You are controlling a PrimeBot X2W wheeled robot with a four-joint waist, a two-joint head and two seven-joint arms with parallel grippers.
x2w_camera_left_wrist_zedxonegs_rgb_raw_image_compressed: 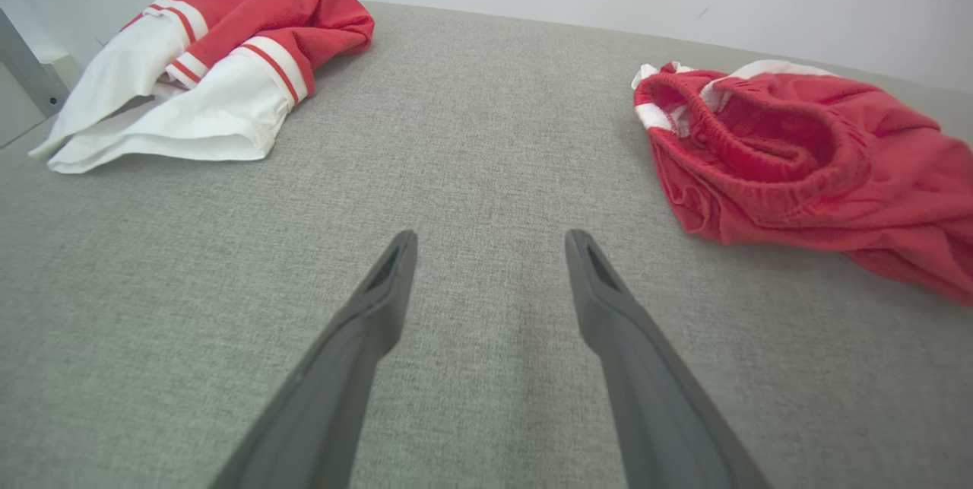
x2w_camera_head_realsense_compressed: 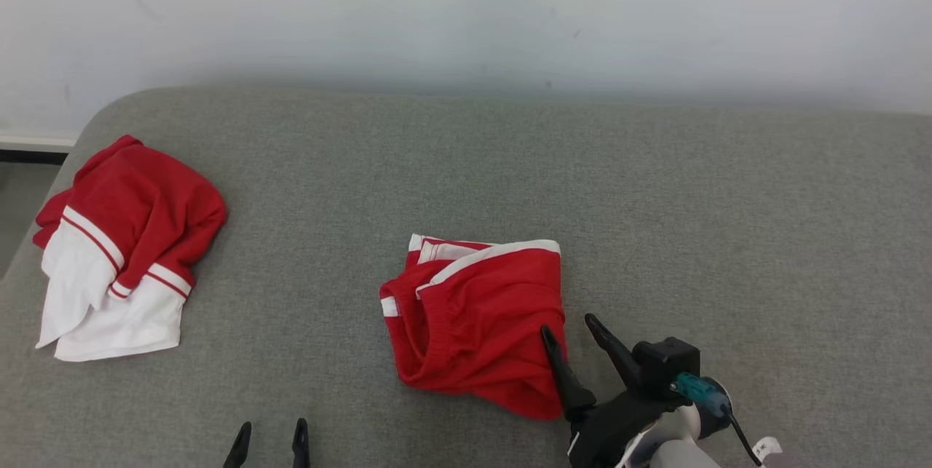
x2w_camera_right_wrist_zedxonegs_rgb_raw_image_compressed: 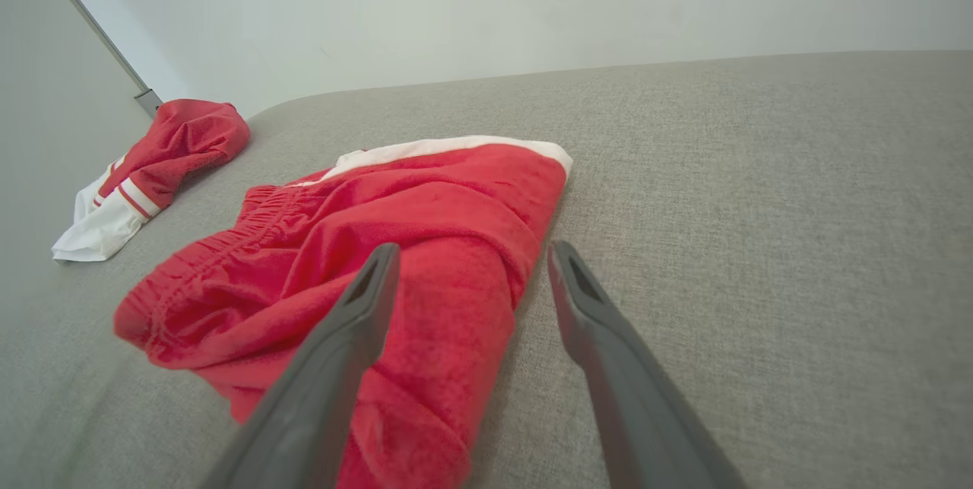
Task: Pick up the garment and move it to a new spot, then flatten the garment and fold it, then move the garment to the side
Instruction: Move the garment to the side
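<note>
While two garments lie apart, red shorts (x2w_camera_head_realsense_compressed: 477, 322) and striped garment (x2w_camera_head_realsense_compressed: 120, 250), left gripper (x2w_camera_head_realsense_compressed: 273, 424) and right gripper (x2w_camera_head_realsense_compressed: 567, 324) gape wide, empty. Right jaws straddle the shorts' edge.

Red, white-trimmed shorts (x2w_camera_head_realsense_compressed: 480, 322); grey couch (x2w_camera_head_realsense_compressed: 655, 199)

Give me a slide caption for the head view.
Open right gripper at the edge of crumpled red shorts on a grey cushion; second garment lies far left.

I look down on a plain indoor room, home-like or a test space, I cannot tell which. A wide grey upholstered cushion (x2w_camera_head_realsense_compressed: 655, 199) meets a bare white wall (x2w_camera_head_realsense_compressed: 466, 9); red shorts (x2w_camera_head_realsense_compressed: 480, 322) and a red-and-white garment (x2w_camera_head_realsense_compressed: 124, 242) lie on the cushion.
</note>
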